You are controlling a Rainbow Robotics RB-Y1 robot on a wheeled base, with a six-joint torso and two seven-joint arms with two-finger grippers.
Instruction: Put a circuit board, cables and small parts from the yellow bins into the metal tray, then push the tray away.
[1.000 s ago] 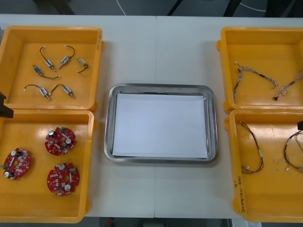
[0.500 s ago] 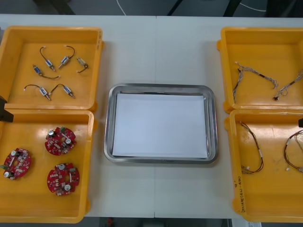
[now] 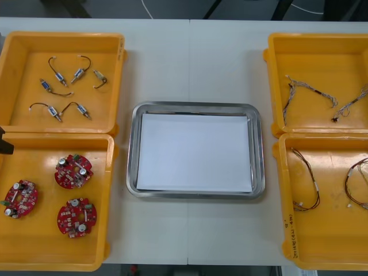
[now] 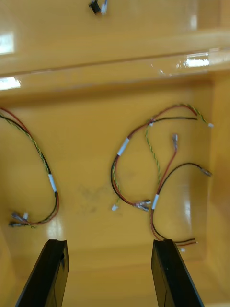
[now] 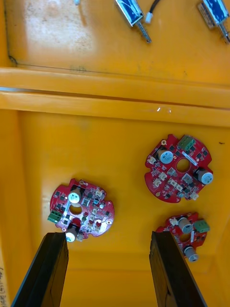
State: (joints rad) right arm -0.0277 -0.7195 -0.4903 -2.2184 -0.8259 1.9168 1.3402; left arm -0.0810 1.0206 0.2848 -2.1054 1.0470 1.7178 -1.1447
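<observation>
My left gripper [image 5: 108, 276] hangs over the near-left yellow plastic bin [image 5: 115, 129], black fingers [image 5: 40, 271] spread wide with nothing between them. Three round red circuit boards [image 5: 178, 167] lie flat on the bin floor just beyond the tips, apart from one another. On the other side, my right gripper [image 4: 110, 276] sits above the near-right yellow plastic bin [image 4: 86, 144], fingers apart too, gripping nothing. Loose red and yellow cables [image 4: 123, 146] curl on the floor ahead of it. Out at mid-table, the shiny rectangular metal tray [image 3: 131, 150], white inside and bare, rests between the bins on the light table [image 3: 195, 57]. Farther back, the far-left yellow bin [image 3: 23, 69] carries small metal parts [image 3: 76, 73] with dark leads. The far-right yellow bin [image 3: 310, 57] holds pale twisted cables [image 3: 294, 84].
</observation>
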